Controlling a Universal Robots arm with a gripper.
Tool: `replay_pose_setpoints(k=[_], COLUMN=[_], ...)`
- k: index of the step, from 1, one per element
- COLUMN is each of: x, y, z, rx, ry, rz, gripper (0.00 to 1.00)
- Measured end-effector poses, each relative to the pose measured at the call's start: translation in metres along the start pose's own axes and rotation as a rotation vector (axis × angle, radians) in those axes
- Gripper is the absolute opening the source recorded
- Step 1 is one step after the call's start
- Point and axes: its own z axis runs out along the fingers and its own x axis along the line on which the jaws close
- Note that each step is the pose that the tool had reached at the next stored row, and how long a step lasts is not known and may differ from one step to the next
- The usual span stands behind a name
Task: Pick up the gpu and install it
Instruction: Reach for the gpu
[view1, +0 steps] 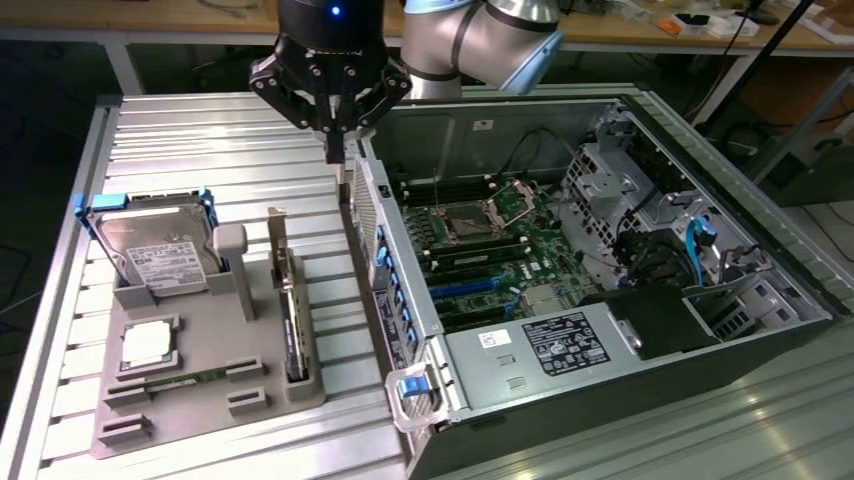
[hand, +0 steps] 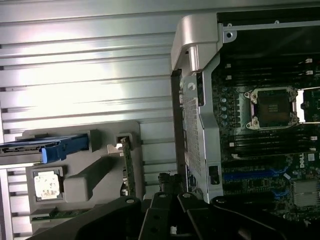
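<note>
Starting at 9 o'clock in the exterior view, the hard drive (view1: 158, 255) stands in the grey tray (view1: 200, 400) on the counter (view1: 200, 140). Its white label carries print too small for me to read. Just toward 3 o'clock from it, the gpu (view1: 292, 320) stands on its long edge in a tray slot, with the silver bracket at its 12 o'clock end. I judge it light and stiff but fragile: a thin board that could crack or shed parts if twisted. I would pinch the bare upper edge near its middle, across the thickness, clear of the connector edge down in the slot. My tool (view1: 336, 150) hangs at 12 o'clock of the view, clenched on nothing I can see, above the gap between the tray and the open computer case (view1: 601, 420). At 4 o'clock, the power supply's label (view1: 561, 338) is also unreadable.
</note>
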Motion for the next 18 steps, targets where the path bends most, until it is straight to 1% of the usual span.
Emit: replay_pose_setpoints(k=[7, 18], x=[0.010, 0.021], y=[-0.0007, -0.0016], z=[-0.0003, -0.0005], rx=[0.0000, 0.0001], ry=[0.0004, 0.0010], rz=[0.000, 0.000], gripper=[0.11, 0.11])
